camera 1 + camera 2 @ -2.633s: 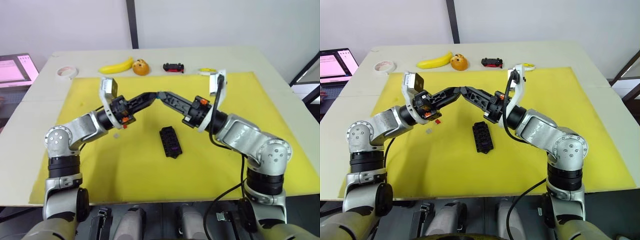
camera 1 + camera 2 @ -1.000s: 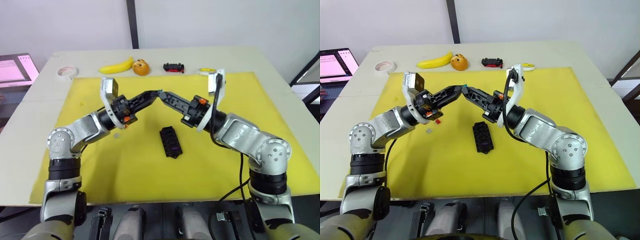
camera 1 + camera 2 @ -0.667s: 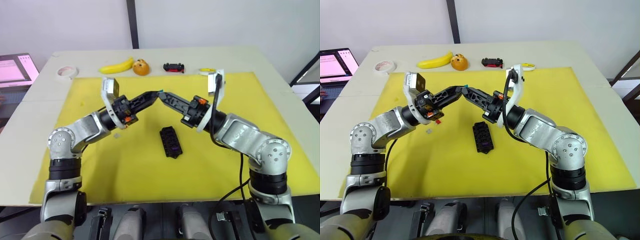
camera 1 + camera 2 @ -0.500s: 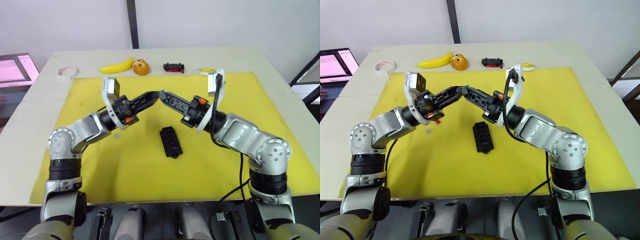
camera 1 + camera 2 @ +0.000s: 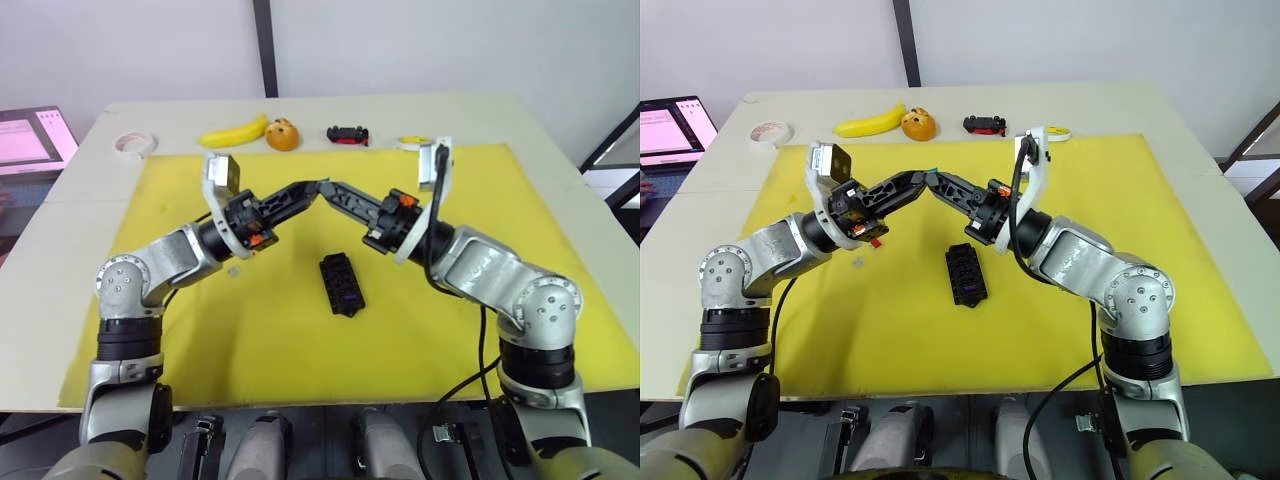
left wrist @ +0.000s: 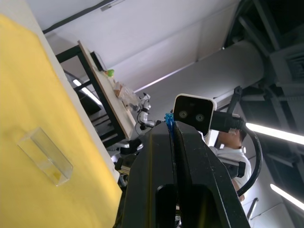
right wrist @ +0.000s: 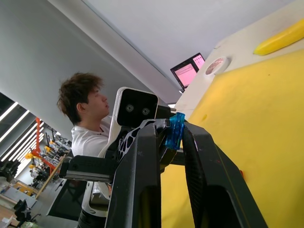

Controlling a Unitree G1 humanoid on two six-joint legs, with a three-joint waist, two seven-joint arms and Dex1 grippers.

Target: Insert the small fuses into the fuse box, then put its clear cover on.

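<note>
Yellow matting (image 5: 480,200) covered most of the pale table (image 5: 540,130), and above it the two arms met tip to tip in the air. The right gripper (image 7: 174,132) was clamped on a blue fuse (image 7: 175,131), which stood pinched between its fingertips. The left gripper (image 6: 174,129) pointed at it from the other side, its two fingers pressed together with only a thin seam between them, and a speck of the blue fuse showed just past their tips. On the mat below the meeting point, nearer the robot, lay the black fuse box (image 5: 341,283), with a purple fuse (image 5: 347,294) seated in one slot. A small grey fuse (image 5: 233,270) lay on the mat beside the left forearm. The clear cover (image 6: 45,156) lay flat on the yellow mat. Along the far table edge sat a white tape roll (image 5: 133,145), a banana (image 5: 232,132), an orange (image 5: 282,134) and a small toy car (image 5: 347,134).
</note>
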